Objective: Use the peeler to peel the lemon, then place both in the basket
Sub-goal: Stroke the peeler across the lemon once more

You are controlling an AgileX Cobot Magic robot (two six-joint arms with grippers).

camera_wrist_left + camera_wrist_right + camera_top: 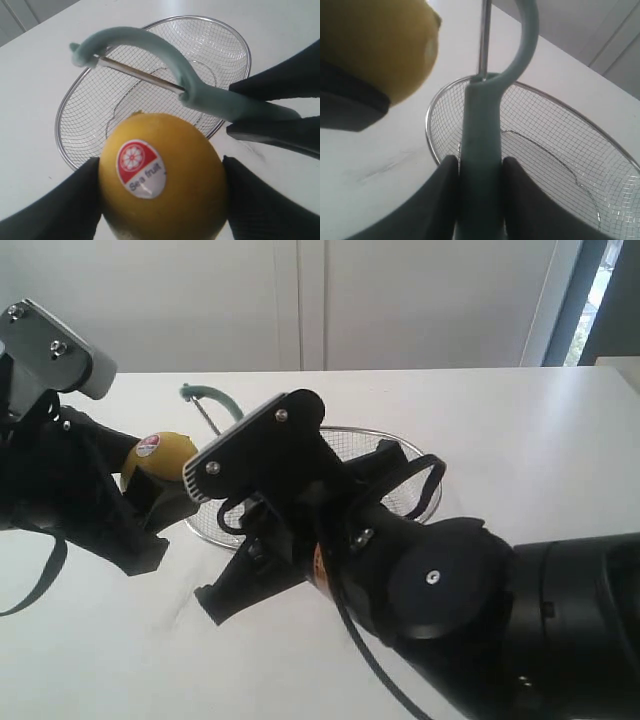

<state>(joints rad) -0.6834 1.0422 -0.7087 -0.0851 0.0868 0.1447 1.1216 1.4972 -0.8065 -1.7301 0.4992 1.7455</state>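
**Lemon in my left fingers, peeler in my right, both beside the basket**

My left gripper (160, 200) is clamped on the lemon (160, 175). One black pad presses each flank of the fruit, and the red-and-white sticker (141, 167) faces the left wrist camera. In the exterior view the lemon (160, 455) sits at 9 o'clock of the basket (437, 490), just outside the rim. My left fingers (140, 510) pinch it from both sides.

My right gripper (480, 200) is closed on the peeler (480, 165). The pale teal handle is squeezed between the two dark pads, and the curved head with its thin metal blade sticks out past my fingertips. In the exterior view only the head of the peeler (205, 400) shows, at about 1 o'clock from the lemon and 10 o'clock of the basket. The rest of it is hidden behind my right arm's black camera plate, and my right fingertips cannot be made out there.

In the left wrist view the peeler (200, 95) arches over the lemon with the blade near the skin, and a narrow gap shows between them. The right wrist view agrees: the lemon (375, 45) and the peeler head are close but apart.

The basket (240, 45) stands on the white table (520, 420), and the wire mesh that I can see holds nothing. My right arm crosses in front of much of it in the exterior view.
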